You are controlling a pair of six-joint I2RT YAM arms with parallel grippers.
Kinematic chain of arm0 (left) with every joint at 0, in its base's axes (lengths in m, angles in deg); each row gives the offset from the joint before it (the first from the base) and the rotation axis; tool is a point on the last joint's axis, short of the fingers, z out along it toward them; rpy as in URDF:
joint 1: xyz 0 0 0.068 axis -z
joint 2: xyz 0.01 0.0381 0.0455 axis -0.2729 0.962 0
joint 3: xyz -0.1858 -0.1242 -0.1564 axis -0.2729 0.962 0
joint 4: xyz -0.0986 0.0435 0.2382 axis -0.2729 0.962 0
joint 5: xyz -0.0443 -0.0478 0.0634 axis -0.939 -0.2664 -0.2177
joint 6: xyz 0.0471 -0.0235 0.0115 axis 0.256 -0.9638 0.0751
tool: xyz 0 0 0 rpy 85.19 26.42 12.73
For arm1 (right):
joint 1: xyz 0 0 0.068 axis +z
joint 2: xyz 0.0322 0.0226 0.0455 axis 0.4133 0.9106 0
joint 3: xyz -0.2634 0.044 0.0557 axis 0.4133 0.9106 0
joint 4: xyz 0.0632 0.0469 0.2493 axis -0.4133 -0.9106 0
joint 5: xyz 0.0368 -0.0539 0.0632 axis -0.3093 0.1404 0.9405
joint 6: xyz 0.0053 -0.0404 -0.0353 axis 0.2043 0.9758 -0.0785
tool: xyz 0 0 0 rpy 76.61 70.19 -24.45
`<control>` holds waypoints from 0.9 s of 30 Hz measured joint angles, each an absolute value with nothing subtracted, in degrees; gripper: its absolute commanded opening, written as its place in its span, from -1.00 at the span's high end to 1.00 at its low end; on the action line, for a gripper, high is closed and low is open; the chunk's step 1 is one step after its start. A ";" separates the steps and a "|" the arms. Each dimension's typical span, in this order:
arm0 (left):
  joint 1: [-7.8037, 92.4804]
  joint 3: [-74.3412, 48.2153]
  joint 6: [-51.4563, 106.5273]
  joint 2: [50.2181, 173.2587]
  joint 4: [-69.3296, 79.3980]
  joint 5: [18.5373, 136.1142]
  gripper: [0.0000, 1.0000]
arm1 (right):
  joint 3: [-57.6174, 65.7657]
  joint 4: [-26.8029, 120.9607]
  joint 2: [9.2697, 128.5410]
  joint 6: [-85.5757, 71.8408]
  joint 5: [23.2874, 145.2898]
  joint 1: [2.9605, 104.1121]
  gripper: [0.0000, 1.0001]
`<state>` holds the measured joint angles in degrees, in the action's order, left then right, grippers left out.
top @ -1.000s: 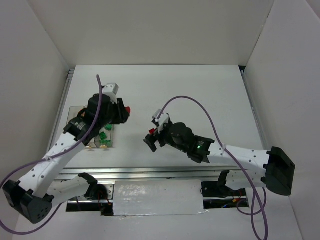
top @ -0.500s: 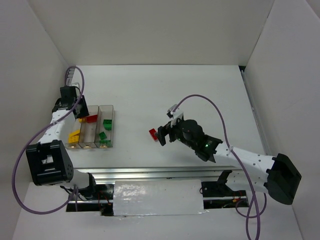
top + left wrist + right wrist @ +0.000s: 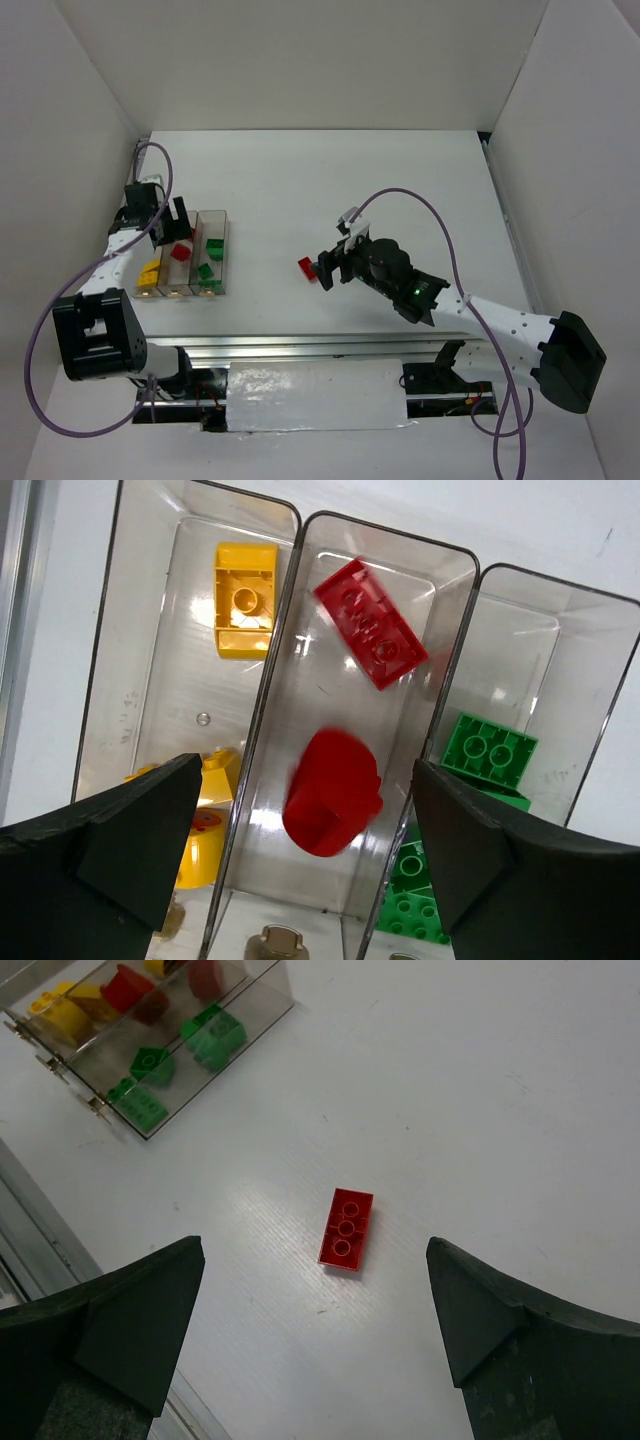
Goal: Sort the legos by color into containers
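Three clear containers [image 3: 213,214] stand in a row at the table's left. My left gripper [image 3: 170,222] hangs open above them. In the left wrist view a red rounded lego [image 3: 332,792], blurred, is between the open jaws [image 3: 305,763] inside the middle container [image 3: 400,532], touching neither finger. A red brick [image 3: 372,637] lies farther along that container. Yellow legos [image 3: 245,600] fill the left one, green legos [image 3: 490,750] the right. A flat red brick [image 3: 346,1230] lies on the table, with my open right gripper [image 3: 314,1248] above it, also seen from the top [image 3: 322,268].
White walls close in the table on three sides. A metal rail [image 3: 300,345] runs along the near edge. Small metal latches [image 3: 272,942] sit at the near end of the containers.
My left arm swung left over the containers, then its gripper opened and let go of the red rounded lego into the middle one. The right gripper shifted slightly by the red brick.
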<state>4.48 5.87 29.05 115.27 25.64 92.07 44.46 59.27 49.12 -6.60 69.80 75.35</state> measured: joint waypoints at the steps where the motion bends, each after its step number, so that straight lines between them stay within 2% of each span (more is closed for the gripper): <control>1: 4.57 5.87 28.59 114.94 25.60 92.40 -0.99 | 44.46 59.23 49.14 -6.60 69.84 75.30 -0.99; 8: 5.21 5.85 25.95 107.88 26.51 90.56 -0.99 | 41.99 56.93 54.43 -7.74 69.75 74.28 -1.00; 15: 5.66 5.00 15.80 94.11 30.97 85.84 -0.99 | 22.13 45.43 80.64 -12.33 68.44 72.99 -0.96; 20: 7.59 7.84 14.49 84.52 31.89 82.82 -0.99 | 17.56 39.45 90.76 -15.25 68.57 73.01 -0.54; 24: 11.24 9.24 14.69 79.93 32.57 81.62 -0.99 | 15.53 36.01 94.34 -16.72 68.37 73.01 -0.34; 27: 13.45 9.22 14.86 80.23 32.83 80.81 -0.99 | 14.13 34.94 95.17 -17.27 68.07 73.01 0.03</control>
